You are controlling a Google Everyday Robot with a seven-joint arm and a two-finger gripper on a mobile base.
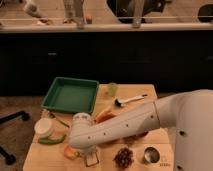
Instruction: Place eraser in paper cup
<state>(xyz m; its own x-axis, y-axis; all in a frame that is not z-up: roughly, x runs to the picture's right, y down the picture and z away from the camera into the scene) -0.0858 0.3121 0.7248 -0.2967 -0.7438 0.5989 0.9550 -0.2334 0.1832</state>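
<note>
My gripper (pixel 90 159) hangs from the white arm (pixel 125 127) and is down at the table's front edge, left of the middle. The eraser does not show as a separate thing; it may be hidden under the gripper. The white paper cup (pixel 44 127) stands on the table's left side, up and to the left of the gripper, about a hand's width away.
A green tray (pixel 59 102) sits at the back left, with a pale-green cup (pixel 112 89) and a long-handled utensil (pixel 131 100) beside it. A green vegetable (pixel 50 140) and an orange item (pixel 69 152) lie left of the gripper. Dark grapes (pixel 123 156) and a metal cup (pixel 150 154) are to its right.
</note>
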